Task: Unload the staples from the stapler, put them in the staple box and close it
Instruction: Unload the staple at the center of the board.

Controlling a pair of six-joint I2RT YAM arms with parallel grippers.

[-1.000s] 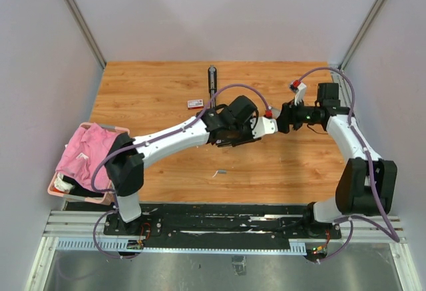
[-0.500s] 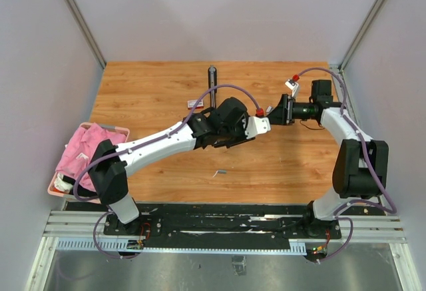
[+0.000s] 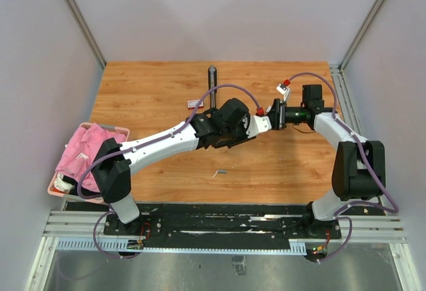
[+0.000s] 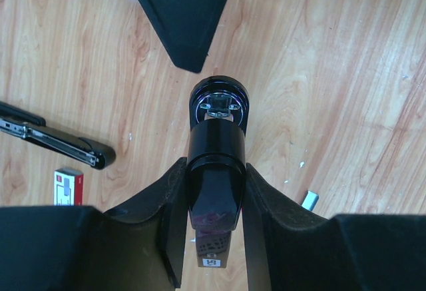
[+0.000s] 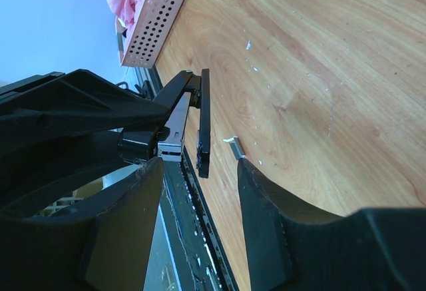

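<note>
Down on the grained wooden table a short silvery strip of staples lies loose, well apart from the glossy black stapler, which the left gripper clamps above the boards. The right gripper holds its jaws apart on either side of the stapler's thin tip, between pale plain walls.

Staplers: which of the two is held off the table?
The stapler clamped in the left gripper. The other stapler lies flat on the table, beside the red-and-white box.

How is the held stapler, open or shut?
Shut: in the right wrist view the stapler has its black arm lying down along its silvery rail.
</note>
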